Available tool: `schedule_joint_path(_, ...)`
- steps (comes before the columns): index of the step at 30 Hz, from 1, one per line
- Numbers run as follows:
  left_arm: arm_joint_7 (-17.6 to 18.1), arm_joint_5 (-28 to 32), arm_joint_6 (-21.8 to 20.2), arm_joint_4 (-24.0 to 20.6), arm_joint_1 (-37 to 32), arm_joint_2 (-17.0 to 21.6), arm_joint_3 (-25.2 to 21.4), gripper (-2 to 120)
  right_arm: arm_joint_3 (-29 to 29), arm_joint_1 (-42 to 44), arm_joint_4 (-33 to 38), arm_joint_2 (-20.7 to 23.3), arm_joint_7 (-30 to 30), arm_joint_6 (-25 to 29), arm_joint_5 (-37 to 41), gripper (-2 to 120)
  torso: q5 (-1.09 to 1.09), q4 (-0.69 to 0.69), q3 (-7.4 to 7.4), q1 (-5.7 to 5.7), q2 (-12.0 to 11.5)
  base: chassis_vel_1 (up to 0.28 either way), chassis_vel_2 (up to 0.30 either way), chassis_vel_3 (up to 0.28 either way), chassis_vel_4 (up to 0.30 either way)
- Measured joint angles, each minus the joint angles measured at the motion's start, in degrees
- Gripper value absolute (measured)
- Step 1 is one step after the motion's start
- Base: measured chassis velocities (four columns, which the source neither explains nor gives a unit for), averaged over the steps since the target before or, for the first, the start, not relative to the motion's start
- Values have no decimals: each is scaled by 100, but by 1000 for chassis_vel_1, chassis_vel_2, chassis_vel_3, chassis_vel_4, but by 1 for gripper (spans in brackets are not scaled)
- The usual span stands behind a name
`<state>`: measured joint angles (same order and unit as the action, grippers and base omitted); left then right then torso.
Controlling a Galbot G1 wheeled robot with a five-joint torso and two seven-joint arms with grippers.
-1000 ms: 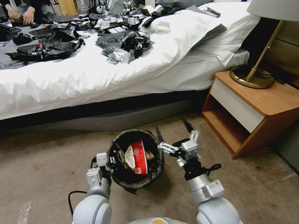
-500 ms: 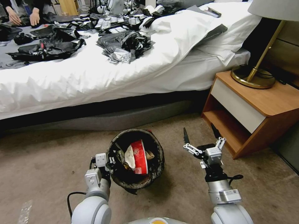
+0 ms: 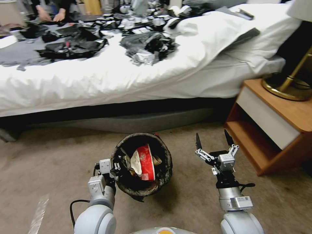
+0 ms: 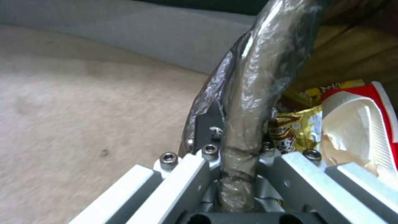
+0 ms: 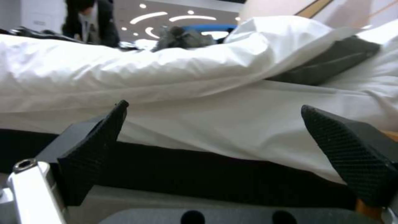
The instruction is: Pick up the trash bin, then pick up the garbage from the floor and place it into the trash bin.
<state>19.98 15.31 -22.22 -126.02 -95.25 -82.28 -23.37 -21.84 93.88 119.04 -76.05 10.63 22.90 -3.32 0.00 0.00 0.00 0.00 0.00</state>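
Landmark: the trash bin (image 3: 142, 165), held off the carpet (image 3: 58, 156) in front of the bed (image 3: 97, 81).

Left of the bin: left gripper (image 3: 112, 169) clamped on the near-left rim, same spot as a second ago. Left wrist view shows the bag-covered rim (image 4: 244, 124) running between the fingers (image 4: 207, 124), pinched tight. Bin has not shifted relative to the arm.

Inside the bin: crushed red-and-white cup (image 3: 144, 162), white paper cup or bowl, a yellow snack wrapper (image 4: 296, 129) beside them.

Right of the bin: right gripper (image 3: 213, 143) has swung away from the rim, where it was a second ago, and now sits well clear, fingers (image 5: 93, 149) spread wide, holding nothing, pointed at the bed.

Whole scene has slid right between pictures, nightstand (image 3: 276, 126) included: camera turning left, not the furniture.

Judgement: last drop looks done; robot likely turning to look for remaining garbage. No litter visible on the carpet near the bin.
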Motion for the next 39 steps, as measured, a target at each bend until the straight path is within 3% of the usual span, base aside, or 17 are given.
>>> schedule_joint_path(39, -4, -7, -10, -92, -18, -10, -15, 0, -10, -10, -14, 18, -142, 113, -77, 100, 0, 1, 0, 0, 0, 122, 124, 121, 120)
